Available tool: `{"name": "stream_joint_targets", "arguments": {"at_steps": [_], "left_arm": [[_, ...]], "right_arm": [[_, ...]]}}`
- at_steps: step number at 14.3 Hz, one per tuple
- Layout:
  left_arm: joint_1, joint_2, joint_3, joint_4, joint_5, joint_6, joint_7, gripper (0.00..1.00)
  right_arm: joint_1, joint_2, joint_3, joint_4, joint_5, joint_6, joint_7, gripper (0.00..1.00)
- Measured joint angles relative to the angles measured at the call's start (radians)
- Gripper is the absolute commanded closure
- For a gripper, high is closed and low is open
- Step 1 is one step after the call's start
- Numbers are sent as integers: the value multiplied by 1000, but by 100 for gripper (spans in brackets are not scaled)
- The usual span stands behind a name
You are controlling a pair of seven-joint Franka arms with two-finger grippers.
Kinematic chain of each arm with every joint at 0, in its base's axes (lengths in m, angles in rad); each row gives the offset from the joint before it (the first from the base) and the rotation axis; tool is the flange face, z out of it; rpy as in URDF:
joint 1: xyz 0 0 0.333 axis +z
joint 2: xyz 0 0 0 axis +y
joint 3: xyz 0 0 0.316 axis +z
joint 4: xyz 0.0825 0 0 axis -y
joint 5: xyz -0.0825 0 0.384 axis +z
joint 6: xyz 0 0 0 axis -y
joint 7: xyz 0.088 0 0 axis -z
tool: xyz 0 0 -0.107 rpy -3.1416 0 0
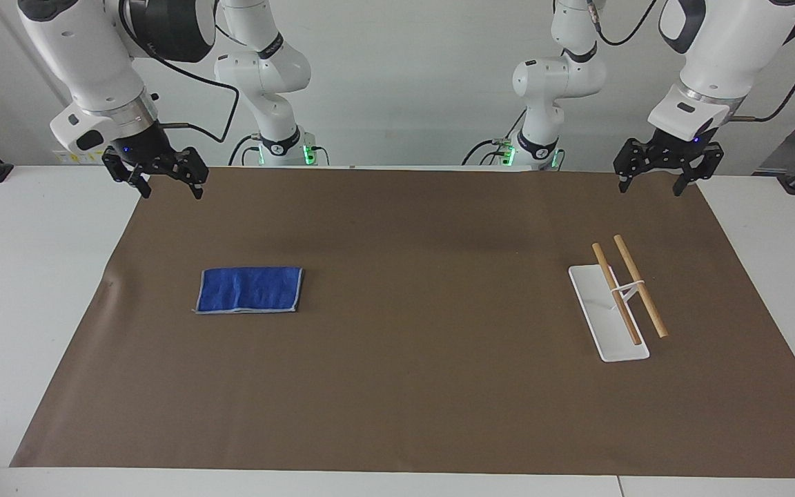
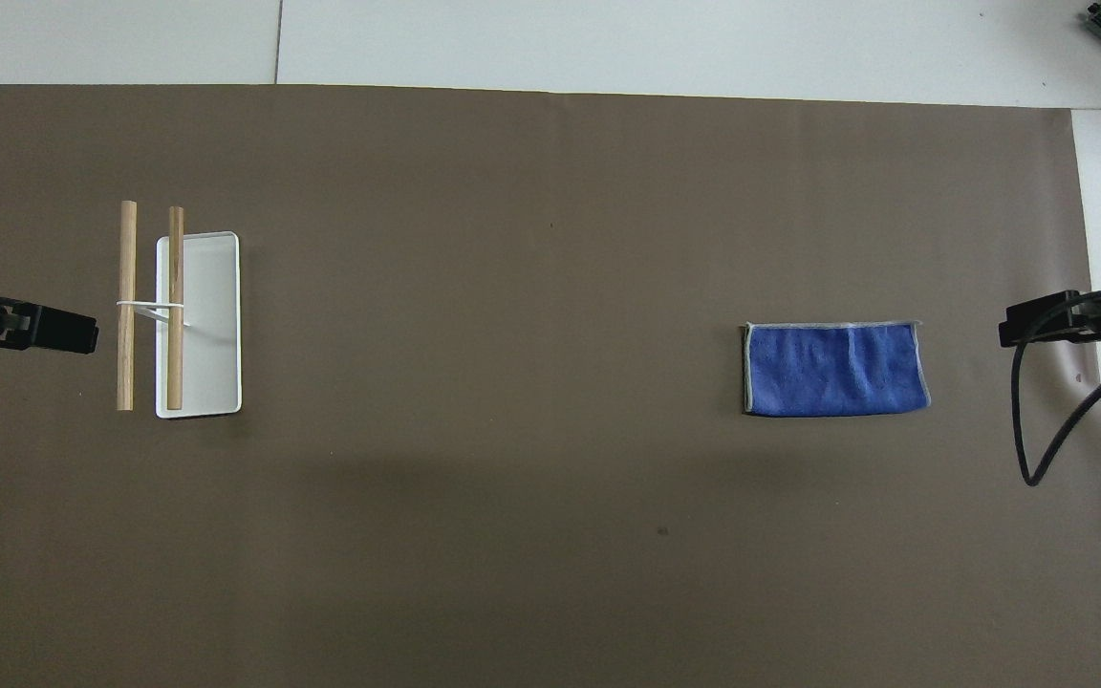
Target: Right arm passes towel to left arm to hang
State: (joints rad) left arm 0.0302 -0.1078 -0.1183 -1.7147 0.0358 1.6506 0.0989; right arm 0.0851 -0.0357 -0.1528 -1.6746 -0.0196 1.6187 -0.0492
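Black right gripper: jaws open, empty, raised over the brown mat's corner at the robots' edge. Towel: flat on the mat, below and well apart from it. Rack: near the left gripper, open, empty, waiting.

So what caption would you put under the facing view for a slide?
Blue towel lies flat on the brown mat, white rack at the left arm's end; right gripper and left gripper hang open above the mat's corners.
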Motion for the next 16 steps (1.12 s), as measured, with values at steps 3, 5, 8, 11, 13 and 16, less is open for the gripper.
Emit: {"name": "stream_joint_targets", "arguments": {"at_steps": [3, 5, 8, 11, 13, 16], "left_arm": [[0, 0, 1, 0, 0, 0, 0, 0], [1, 0, 4, 0, 0, -2, 0, 0], [4, 0, 18, -1, 0, -2, 0, 0], [4, 0, 21, -1, 0, -2, 0, 0], [4, 0, 21, -1, 0, -2, 0, 0], [4, 0, 21, -2, 0, -2, 0, 0]], "right_arm": [[0, -4, 0, -5, 0, 0, 0, 0], [0, -12, 0, -25, 0, 12, 0, 0], [2, -20, 1, -78, 0, 83, 0, 0], [12, -7, 1, -151, 0, 183, 0, 0], [30, 28, 2, -222, 0, 306, 0, 0], [54, 128, 3, -310, 0, 506, 0, 0]]}}
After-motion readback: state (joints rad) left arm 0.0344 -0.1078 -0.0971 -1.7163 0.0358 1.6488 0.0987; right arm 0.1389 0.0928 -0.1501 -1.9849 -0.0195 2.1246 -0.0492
